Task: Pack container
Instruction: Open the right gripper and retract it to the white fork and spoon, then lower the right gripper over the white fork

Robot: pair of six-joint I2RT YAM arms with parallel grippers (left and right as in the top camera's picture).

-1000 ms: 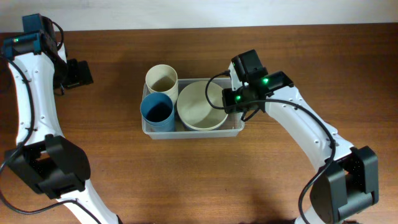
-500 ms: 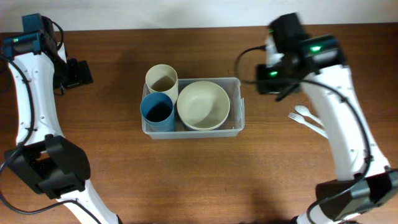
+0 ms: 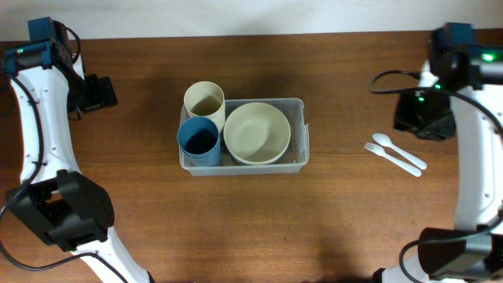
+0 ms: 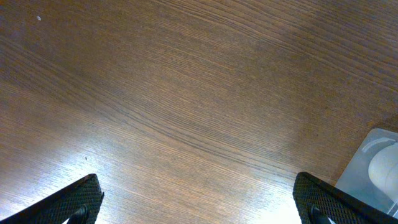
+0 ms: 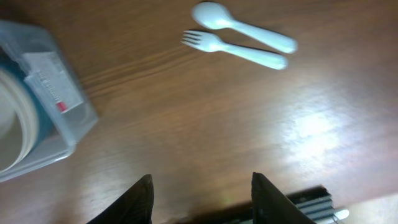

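The clear plastic container (image 3: 302, 126) sits mid-table and holds a cream bowl (image 3: 257, 132), a blue cup (image 3: 198, 140) and a cream cup (image 3: 204, 100). Its corner shows in the right wrist view (image 5: 53, 93) and in the left wrist view (image 4: 373, 171). A white spoon (image 3: 399, 151) and fork (image 3: 391, 158) lie on the table to its right; they also show in the right wrist view, spoon (image 5: 242, 28) above fork (image 5: 233, 50). My right gripper (image 5: 202, 199) is open and empty, above the table far right, near the cutlery. My left gripper (image 4: 199, 205) is open and empty at the far left.
The wooden table's (image 3: 251, 228) far edge runs along the top of the overhead view. A dark ridged object (image 5: 311, 205) shows at the bottom of the right wrist view.
My right arm has swung away from the container's right end to the far right of the table, uncovering the spoon and fork. The left arm has not moved.
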